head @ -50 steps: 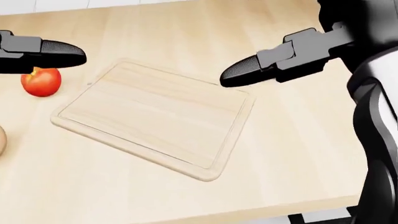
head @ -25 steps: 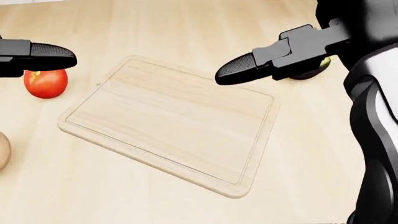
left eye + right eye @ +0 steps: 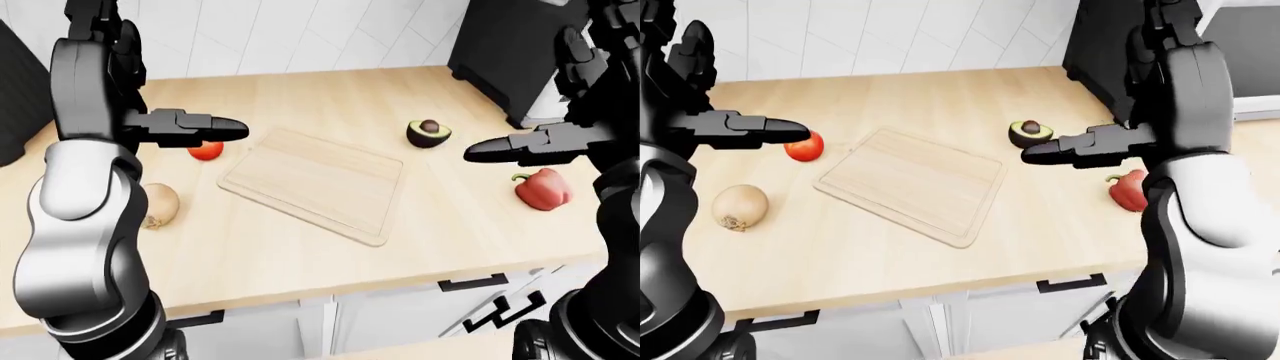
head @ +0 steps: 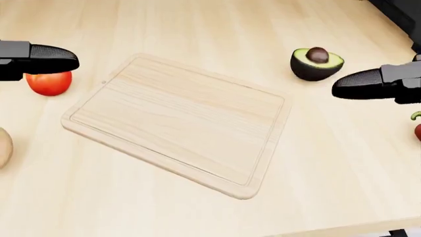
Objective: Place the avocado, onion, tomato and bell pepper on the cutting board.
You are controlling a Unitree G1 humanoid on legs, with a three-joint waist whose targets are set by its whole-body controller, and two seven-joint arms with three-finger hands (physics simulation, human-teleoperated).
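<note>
While the cutting board (image 4: 177,121) is lying bare in the middle of the desk (image 4: 197,24), nothing is being done yet: the tomato (image 4: 49,82) and onion (image 3: 740,207) are waiting at its left, the avocado (image 4: 316,63) and bell pepper (image 3: 541,188) at its right. The left robot hand (image 4: 46,58) and right robot hand (image 4: 368,84) are hovering with fingers stretched out, grasping nothing.
</note>
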